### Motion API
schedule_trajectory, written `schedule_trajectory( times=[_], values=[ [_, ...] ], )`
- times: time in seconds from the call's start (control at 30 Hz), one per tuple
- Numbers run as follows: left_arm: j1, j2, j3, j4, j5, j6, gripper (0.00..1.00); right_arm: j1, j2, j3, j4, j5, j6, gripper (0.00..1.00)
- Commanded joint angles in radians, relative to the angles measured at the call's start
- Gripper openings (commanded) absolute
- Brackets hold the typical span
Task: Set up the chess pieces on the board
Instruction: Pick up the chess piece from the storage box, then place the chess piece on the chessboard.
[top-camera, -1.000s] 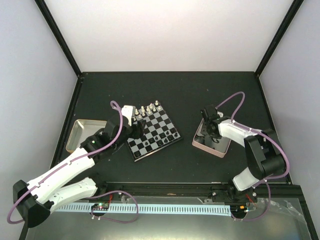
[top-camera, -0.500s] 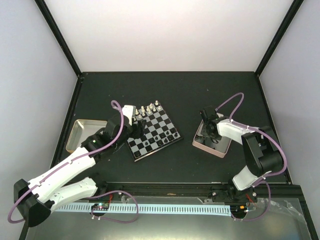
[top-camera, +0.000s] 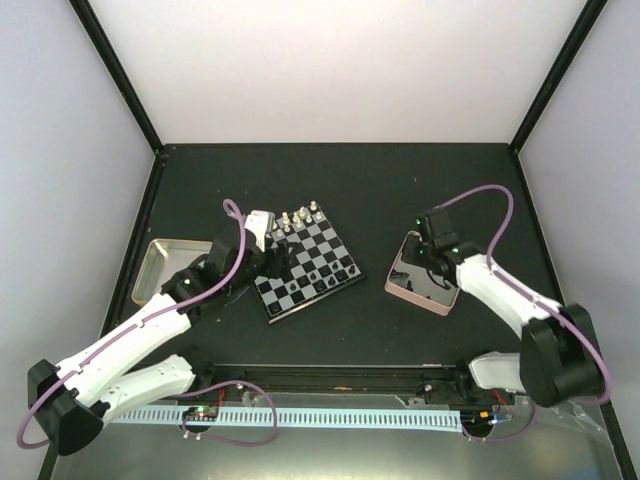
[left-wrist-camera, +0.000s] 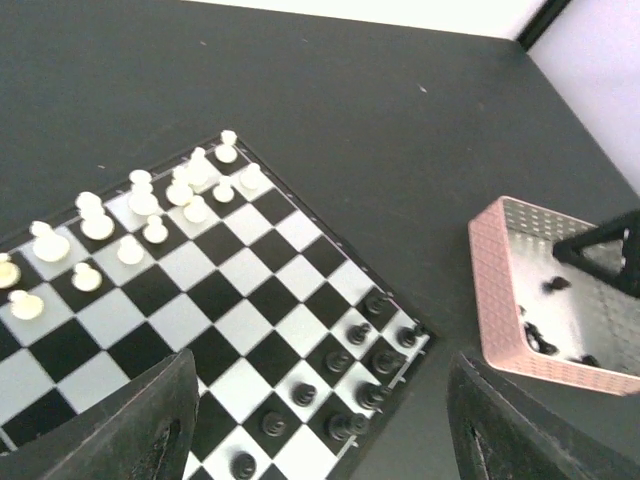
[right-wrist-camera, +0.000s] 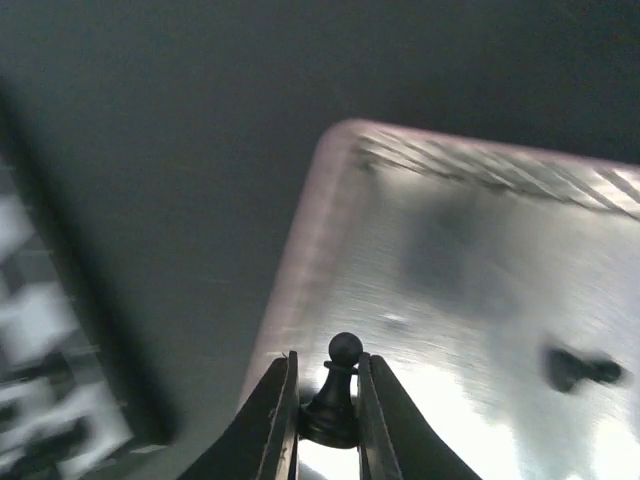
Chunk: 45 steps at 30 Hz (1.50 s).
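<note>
Black pawn (right-wrist-camera: 332, 400): pinched upright between right pincer (right-wrist-camera: 326, 362) tips, pink tray (right-wrist-camera: 300, 260) beneath.
Left pincer (left-wrist-camera: 320, 430): spread, board (left-wrist-camera: 250, 330) beneath.
Risk: narrow grip; pawn may twist out during transfer.

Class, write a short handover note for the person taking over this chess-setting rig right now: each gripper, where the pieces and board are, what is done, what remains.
Left gripper: jaws open, holding nothing, over the board.
Right gripper: jaws shut on a black pawn, over the pink tray.
Done: white pieces stand in two rows at one end of the board; some black pieces stand at the opposite end.
Left: place the held pawn, then move the remaining black pieces from the pink tray to the board.
</note>
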<state>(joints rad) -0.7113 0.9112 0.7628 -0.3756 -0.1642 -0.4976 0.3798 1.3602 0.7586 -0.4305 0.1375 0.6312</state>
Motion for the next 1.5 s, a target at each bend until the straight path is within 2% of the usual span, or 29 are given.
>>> schedule_trajectory(
  times=[0.0, 0.13, 0.2, 0.37, 0.43, 0.53, 0.67, 0.83, 1.07, 1.2, 1.3, 1.37, 1.47],
  values=[
    [0.027, 0.002, 0.069, 0.028, 0.182, -0.022, 0.71, 0.001, -0.165, -0.008, 0.177, -0.329, -0.158, 0.13],
    [0.068, 0.01, 0.128, 0.049, 0.419, -0.064, 0.74, 0.023, -0.258, -0.01, 0.321, -0.731, -0.202, 0.15],
    [0.09, 0.013, 0.145, 0.089, 0.544, -0.1, 0.76, 0.047, -0.286, -0.011, 0.395, -0.876, -0.191, 0.15],
    [0.125, 0.048, 0.146, 0.24, 0.849, -0.239, 0.77, 0.133, -0.33, 0.0, 0.557, -1.093, -0.173, 0.17],
    [0.125, 0.075, 0.147, 0.293, 0.951, -0.289, 0.77, 0.172, -0.327, 0.03, 0.558, -1.137, -0.201, 0.17],
    [0.124, 0.11, 0.166, 0.306, 1.06, -0.312, 0.75, 0.225, -0.314, 0.081, 0.508, -1.156, -0.272, 0.17],
    [0.124, 0.124, 0.172, 0.332, 1.148, -0.346, 0.69, 0.26, -0.286, 0.131, 0.449, -1.183, -0.351, 0.17],
    [0.124, 0.116, 0.162, 0.355, 1.178, -0.376, 0.56, 0.276, -0.255, 0.172, 0.393, -1.166, -0.431, 0.17],
    [0.125, 0.124, 0.164, 0.374, 1.193, -0.427, 0.48, 0.295, -0.23, 0.242, 0.232, -1.068, -0.585, 0.17],
    [0.126, 0.134, 0.164, 0.369, 1.194, -0.434, 0.3, 0.304, -0.222, 0.272, 0.17, -1.003, -0.646, 0.17],
    [0.128, 0.14, 0.161, 0.362, 1.187, -0.434, 0.22, 0.308, -0.21, 0.297, 0.125, -0.99, -0.681, 0.16],
    [0.132, 0.145, 0.159, 0.36, 1.184, -0.436, 0.21, 0.313, -0.209, 0.301, 0.113, -0.99, -0.701, 0.16],
    [0.136, 0.149, 0.159, 0.366, 1.187, -0.447, 0.29, 0.32, -0.212, 0.299, 0.099, -0.979, -0.723, 0.15]
  ],
)
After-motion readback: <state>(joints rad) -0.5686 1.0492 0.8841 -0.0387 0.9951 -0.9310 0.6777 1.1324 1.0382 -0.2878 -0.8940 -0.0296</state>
